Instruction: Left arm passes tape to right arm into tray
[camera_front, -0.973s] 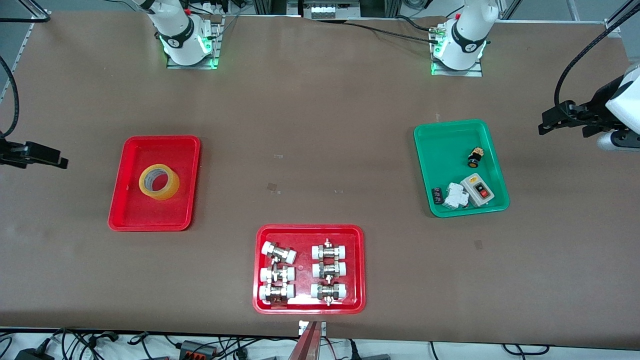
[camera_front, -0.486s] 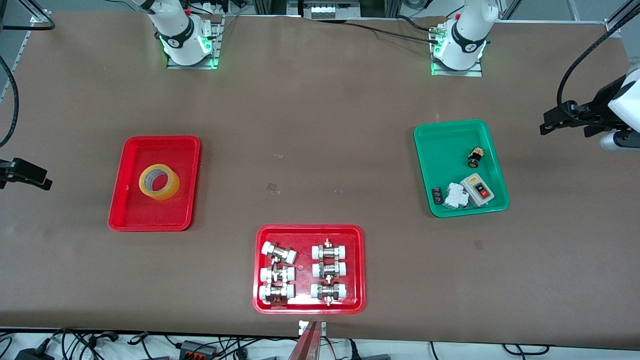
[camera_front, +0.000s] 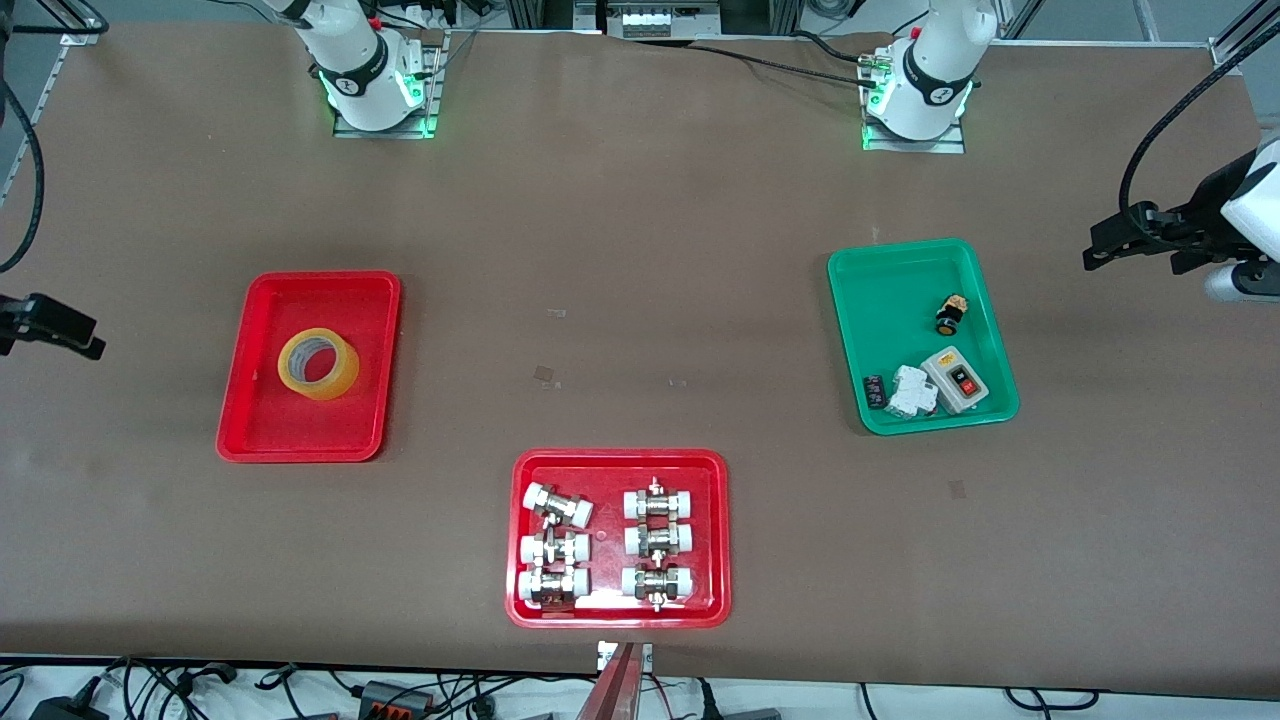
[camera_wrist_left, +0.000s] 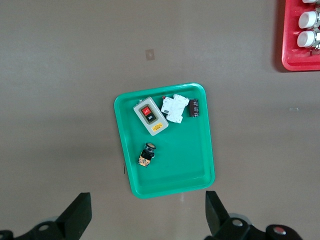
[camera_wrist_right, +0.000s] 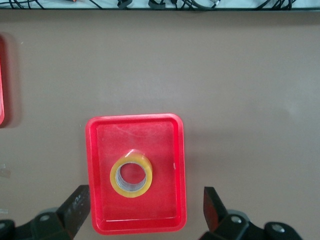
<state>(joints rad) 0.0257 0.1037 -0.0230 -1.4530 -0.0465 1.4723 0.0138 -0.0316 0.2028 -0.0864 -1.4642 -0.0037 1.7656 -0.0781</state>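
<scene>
One tape roll: the tape (camera_front: 318, 363) lay flat, ring-hole up, inside the tray (camera_front: 262, 420), touching neither of my pincers.
Tape look: translucent yellow with a pale inner core, seen from straight above in the right wrist view (camera_wrist_right: 131, 176).
Tray: the plain red tray (camera_wrist_right: 170, 130) sat toward my right arm's end of the table, holding the tape alone.
Right pincer: my right gripper (camera_wrist_right: 145, 212) hung high over the table with its fingers (camera_wrist_right: 76, 206) spread wide and nothing between them; in the front view only its dark tip (camera_front: 50, 324) showed at the picture's edge, well apart from the tray.
Left pincer: my left gripper (camera_wrist_left: 146, 214) hung high as well, jaws fully apart and gripping nothing; the front view showed it (camera_front: 1125, 237) off the green tray's outer side, toward my left arm's end.
Green tray: the green tray (camera_front: 880, 290) held a grey switch box (camera_front: 955, 380) with a red button, a white breaker (camera_front: 912, 391), a small black part (camera_front: 874, 390) and a black-and-tan knob (camera_front: 949, 314).
Fittings tray: a second red tray (camera_front: 620, 615), nearer the front camera than both others and between them, carried two rows of white-capped metal fittings (camera_front: 657, 541).
Table: the brown table (camera_front: 640, 250) bore all three trays.
</scene>
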